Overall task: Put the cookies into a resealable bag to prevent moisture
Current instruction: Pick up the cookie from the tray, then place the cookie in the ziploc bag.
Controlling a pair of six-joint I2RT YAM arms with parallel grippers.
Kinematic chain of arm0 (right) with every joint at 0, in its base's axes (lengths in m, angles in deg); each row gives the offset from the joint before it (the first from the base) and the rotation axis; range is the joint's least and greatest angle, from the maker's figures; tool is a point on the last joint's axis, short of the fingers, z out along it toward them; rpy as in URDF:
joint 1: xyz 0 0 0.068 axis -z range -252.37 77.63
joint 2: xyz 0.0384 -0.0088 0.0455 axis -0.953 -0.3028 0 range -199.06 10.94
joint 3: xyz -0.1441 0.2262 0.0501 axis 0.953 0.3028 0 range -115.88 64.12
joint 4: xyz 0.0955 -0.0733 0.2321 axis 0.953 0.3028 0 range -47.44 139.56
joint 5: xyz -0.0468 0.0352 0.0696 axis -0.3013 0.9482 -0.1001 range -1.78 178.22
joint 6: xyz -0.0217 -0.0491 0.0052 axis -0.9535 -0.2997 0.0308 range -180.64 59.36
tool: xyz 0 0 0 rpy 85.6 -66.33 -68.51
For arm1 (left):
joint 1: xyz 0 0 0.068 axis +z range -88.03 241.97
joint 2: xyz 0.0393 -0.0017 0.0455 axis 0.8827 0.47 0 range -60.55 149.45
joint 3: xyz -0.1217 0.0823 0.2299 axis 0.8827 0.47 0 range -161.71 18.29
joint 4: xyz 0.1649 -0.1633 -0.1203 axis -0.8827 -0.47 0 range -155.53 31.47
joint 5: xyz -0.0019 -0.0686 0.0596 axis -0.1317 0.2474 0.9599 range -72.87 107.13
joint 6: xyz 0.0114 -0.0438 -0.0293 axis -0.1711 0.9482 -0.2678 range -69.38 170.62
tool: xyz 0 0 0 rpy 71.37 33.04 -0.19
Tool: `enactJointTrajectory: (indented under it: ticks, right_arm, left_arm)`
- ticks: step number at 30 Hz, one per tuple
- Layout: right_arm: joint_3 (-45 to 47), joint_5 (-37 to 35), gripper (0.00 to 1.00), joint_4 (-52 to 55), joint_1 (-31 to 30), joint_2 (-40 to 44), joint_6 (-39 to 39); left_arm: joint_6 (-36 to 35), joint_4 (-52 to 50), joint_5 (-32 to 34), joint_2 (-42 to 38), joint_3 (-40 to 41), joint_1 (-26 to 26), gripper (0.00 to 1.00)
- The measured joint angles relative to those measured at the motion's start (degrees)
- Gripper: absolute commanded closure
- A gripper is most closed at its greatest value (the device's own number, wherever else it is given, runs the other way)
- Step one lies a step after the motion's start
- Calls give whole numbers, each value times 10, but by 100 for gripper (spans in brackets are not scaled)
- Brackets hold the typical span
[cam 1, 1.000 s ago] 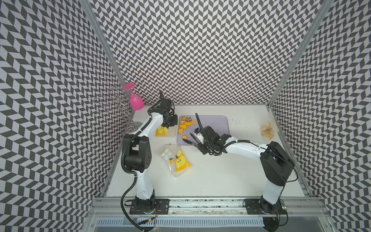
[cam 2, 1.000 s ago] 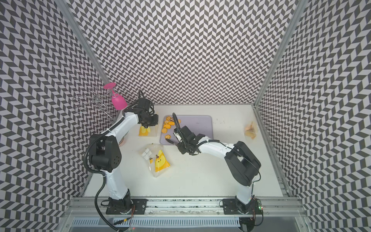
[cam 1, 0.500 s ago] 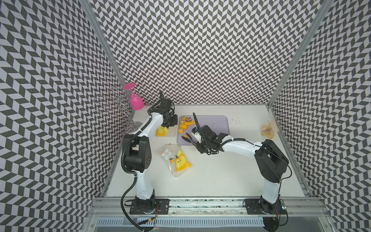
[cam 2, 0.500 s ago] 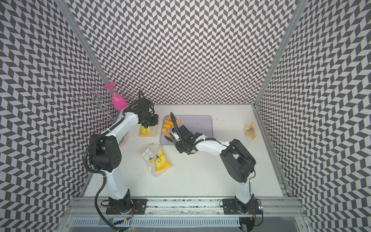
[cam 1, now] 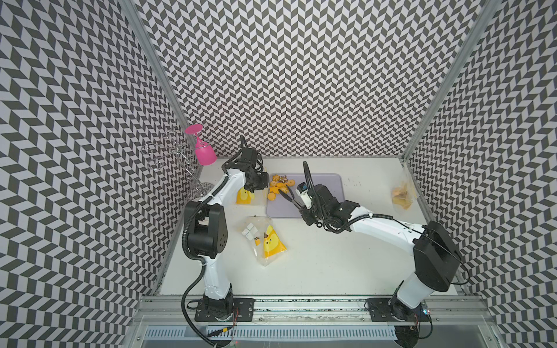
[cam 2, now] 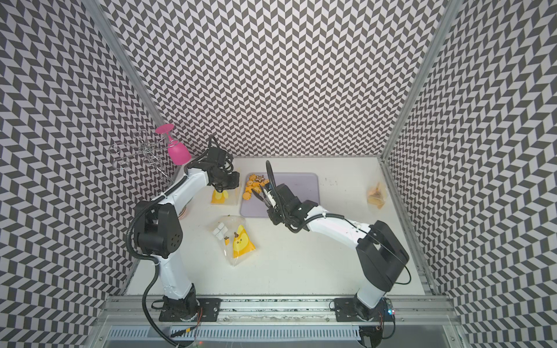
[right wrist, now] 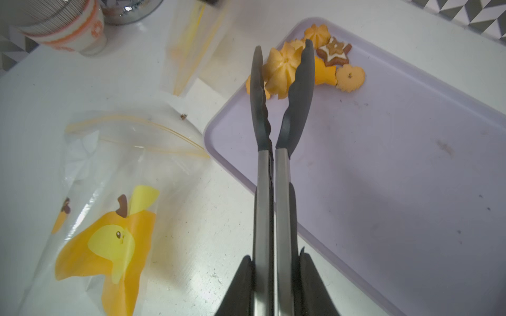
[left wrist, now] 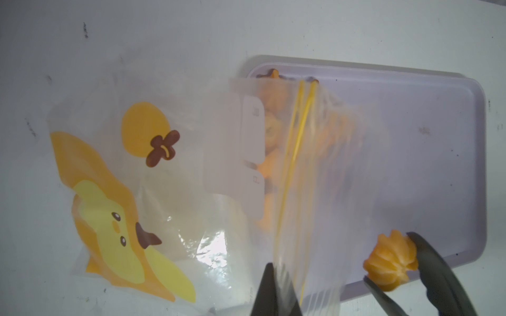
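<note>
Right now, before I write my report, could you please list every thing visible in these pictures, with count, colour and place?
tray: one, lilac, far middle of table.
cookies: several, orange-yellow, tray's corner.
tongs: one, black tips, steel arms, pinching one cookie.
held bag: one, clear with yellow chick, beside tray.
second bag: one, same print, lying before tray.
third bag: one, clear, by right wall.
goblet: one, pink, inverted on wire rack.
cups: one stack, white-orange, beside rack's base.
left gripper: shut on held bag.
right gripper: shut on tongs.
</note>
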Motion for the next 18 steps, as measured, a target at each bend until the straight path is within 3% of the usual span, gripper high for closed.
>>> enactJointTrajectory:
  ticks: [18]
  right_arm:
    - [-67, 9, 80, 13, 0, -13, -3]
  left_arm:
    - [-7, 1, -30, 16, 1, -8, 100]
